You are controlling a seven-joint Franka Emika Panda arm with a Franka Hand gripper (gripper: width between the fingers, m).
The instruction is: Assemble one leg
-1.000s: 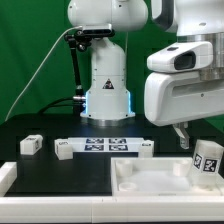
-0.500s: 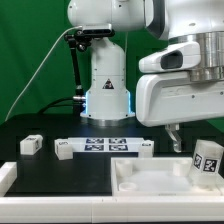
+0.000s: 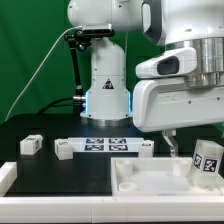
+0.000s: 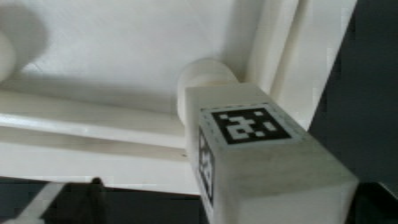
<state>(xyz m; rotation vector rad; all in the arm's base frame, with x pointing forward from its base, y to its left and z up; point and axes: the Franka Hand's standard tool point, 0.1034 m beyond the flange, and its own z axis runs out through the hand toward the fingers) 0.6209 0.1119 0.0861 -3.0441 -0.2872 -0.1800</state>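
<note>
On the black table [image 3: 60, 170], at the exterior view's left, a small white plastic block [image 3: 30, 144] sits apart from the thin, flat white marker board [image 3: 105, 146]. Further right lies the large white tray-like piece [image 3: 150, 180] with raised rims. Above it hangs the arm's white two-finger gripper [image 3: 171, 147]. Its fingers are parted wide, and nothing is seen held. The leg [image 3: 207, 163], a small white plastic block-shaped peg bearing a black-and-white square marker, stands at the tray-like piece's right end. In the wrist view the leg [image 4: 249, 150] sits close against a raised rim.
</note>
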